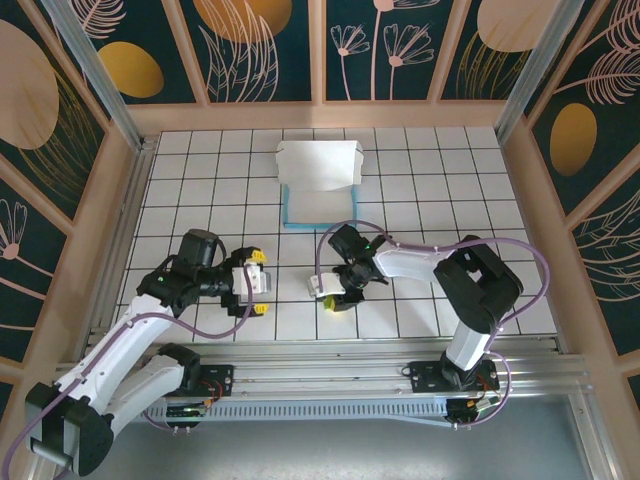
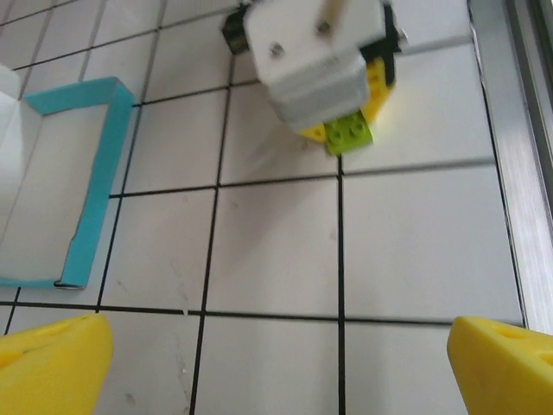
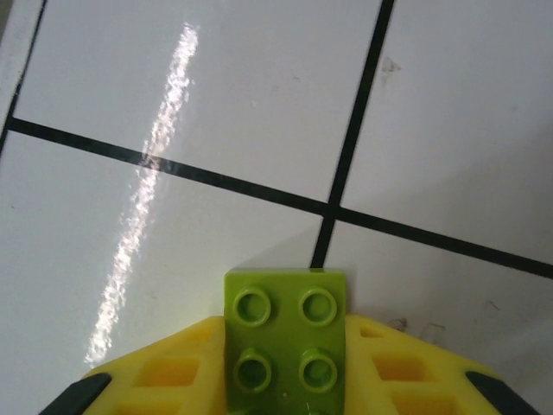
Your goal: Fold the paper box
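White gridded tabletop [image 1: 200, 180], floral teal walls [image 1: 270, 50], wooden frame [image 1: 320, 115]

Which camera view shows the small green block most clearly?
The right wrist view: the green block is close and sharp, its studs visible, between the yellow fingers of the right gripper. The left wrist view shows it small, under that gripper. The top view gives only a tiny speck.

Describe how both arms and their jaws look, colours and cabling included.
The left arm and right arm match: smooth white links between chunky black joints, standing on black bases. A thin purple cable loops along each. The jaws are bright yellow wedges with moulded recesses, fixed to black holders beside a boxy white housing with visible screw heads.
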